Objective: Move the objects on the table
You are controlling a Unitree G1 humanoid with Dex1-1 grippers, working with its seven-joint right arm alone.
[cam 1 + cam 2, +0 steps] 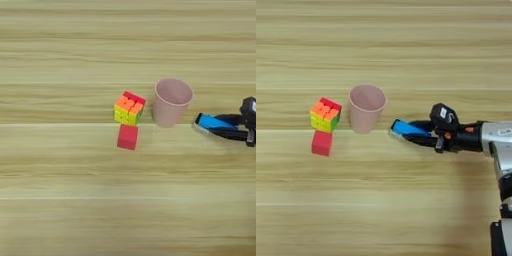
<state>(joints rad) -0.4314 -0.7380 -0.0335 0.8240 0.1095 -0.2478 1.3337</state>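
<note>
Gripping the blue block (406, 128) just right of the pink cup (366, 107), toward the worktop's (381, 210) right edge.
Black fingers (421, 140) of the end effector (412, 132) lie along both long sides of the block, seemingly pinching it; a good lift would rise straight up before travelling, since the cup stands just beside its left end; the red cube (322, 142) and multicoloured puzzle cube (325, 114) sit touching, further left, clear of the arm.
</note>
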